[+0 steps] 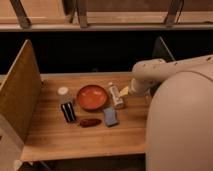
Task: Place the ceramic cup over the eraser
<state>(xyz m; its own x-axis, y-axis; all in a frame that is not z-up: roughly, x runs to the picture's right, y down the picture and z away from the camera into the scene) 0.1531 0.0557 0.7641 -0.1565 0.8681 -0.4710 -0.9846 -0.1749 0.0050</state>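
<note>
Here's your table (75, 142), and the cup (63, 92) stands upright near its left rear, just left of the orange-red bowl (92, 97). The eraser (68, 111) lies right in front of the cup, close to it, long side running front to back. So the cup is not over the eraser; both sit on the wood, side by side in depth.

Look right: your white arm (150, 70) bends in from the robot's body (182, 125) and drops toward the table's right side. The gripper (129, 91) hangs at its end, to the right of the white bottle; whether it touches the bottle, you cannot tell from here. Its fingers stand spread wide, and nothing is in them. It is well apart from the cup, with the bowl between.

Front of the bowl, a dark red oval thing (90, 122) lies on the wood, and a blue-grey pad (110, 116) sits just right of it, below the bottle. A tan panel (20, 95) walls off the left edge of the table, near the cup and eraser.
</note>
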